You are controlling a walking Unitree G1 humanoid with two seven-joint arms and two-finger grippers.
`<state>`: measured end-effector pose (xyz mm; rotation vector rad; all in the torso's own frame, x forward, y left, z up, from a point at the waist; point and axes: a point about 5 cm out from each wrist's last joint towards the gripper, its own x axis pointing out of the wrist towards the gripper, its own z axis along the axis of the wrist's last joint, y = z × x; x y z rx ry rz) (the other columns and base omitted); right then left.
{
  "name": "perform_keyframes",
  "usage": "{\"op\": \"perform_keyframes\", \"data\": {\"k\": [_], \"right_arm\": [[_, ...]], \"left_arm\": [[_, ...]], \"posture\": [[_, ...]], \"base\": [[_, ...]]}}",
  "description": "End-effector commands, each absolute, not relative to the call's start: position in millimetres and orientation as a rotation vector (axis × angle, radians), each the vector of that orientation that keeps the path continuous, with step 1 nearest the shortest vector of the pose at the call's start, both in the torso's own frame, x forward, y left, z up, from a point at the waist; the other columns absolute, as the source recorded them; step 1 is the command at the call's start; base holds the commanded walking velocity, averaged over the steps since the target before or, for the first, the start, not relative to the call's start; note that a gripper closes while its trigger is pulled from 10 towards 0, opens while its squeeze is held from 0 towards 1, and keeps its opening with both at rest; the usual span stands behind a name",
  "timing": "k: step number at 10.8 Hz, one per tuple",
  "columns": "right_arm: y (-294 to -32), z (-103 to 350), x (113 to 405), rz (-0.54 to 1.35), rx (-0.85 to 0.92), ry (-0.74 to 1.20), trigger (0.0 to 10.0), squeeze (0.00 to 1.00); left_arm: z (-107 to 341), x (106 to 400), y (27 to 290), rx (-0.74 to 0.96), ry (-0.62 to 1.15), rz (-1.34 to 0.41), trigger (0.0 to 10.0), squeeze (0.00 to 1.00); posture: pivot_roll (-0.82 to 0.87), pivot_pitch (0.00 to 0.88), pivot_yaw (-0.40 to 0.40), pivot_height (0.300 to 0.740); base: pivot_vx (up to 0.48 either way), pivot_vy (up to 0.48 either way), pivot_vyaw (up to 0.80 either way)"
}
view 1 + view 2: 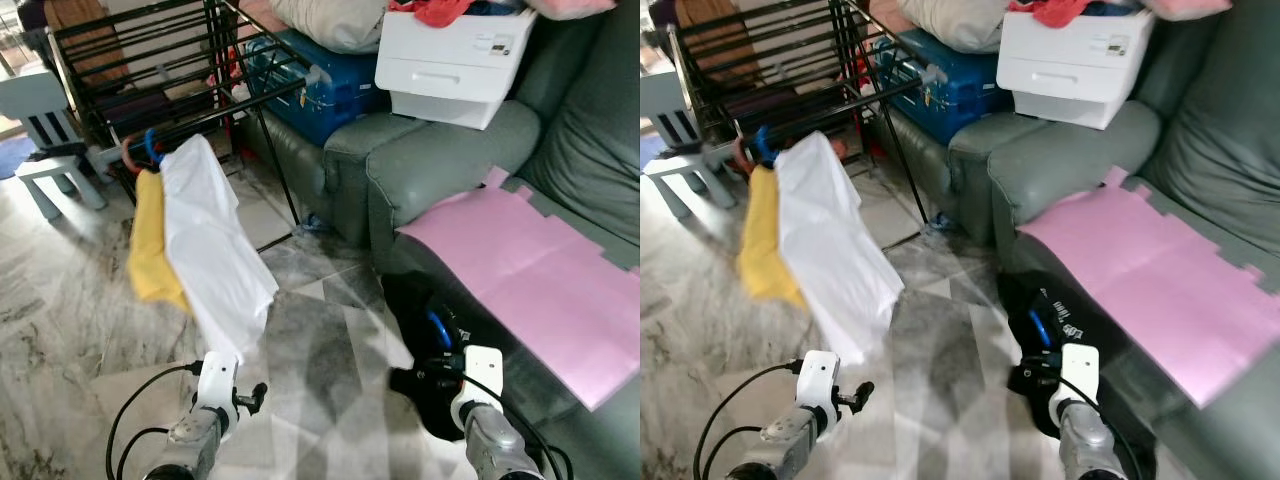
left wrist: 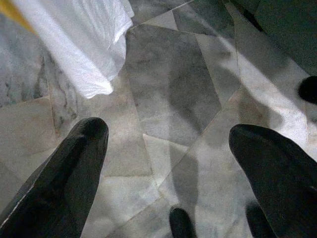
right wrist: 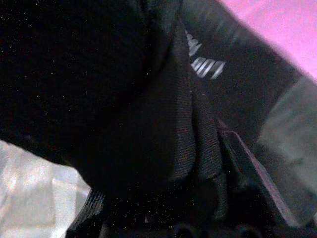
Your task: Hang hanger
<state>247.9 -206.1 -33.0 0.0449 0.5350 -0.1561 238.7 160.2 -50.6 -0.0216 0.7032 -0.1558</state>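
On black garment (image 3: 148,99), white lettering, unreadable

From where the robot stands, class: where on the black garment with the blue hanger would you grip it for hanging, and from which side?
Grip the blue hanger at its exposed curve, not the limp black garment that hangs in front of the sofa. Come from above and the floor side, since the sofa blocks the far side. The right gripper is already there; its fingers look closed on the cloth.
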Motion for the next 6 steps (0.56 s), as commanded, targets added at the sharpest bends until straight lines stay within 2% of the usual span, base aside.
{"op": "perform_keyframes", "data": {"k": [1, 6], "right_arm": [[-206, -24, 257, -0.147, 0.044, 0.474, 10.0, 0.00], [-203, -18, 261, -0.114, 0.021, 0.427, 10.0, 0.00]], "left_arm": [[-53, 236, 162, -0.036, 0.711, -0.140, 10.0, 0.00], [-51, 238, 152, -0.045, 0.697, -0.158, 10.0, 0.00]], "posture": [[-0.16, 0.025, 0.098, 0.740], [-0.16, 0.031, 0.097, 0.740]], "base": [[0.386, 0.000, 0.57], [0.379, 0.000, 0.00]]}}
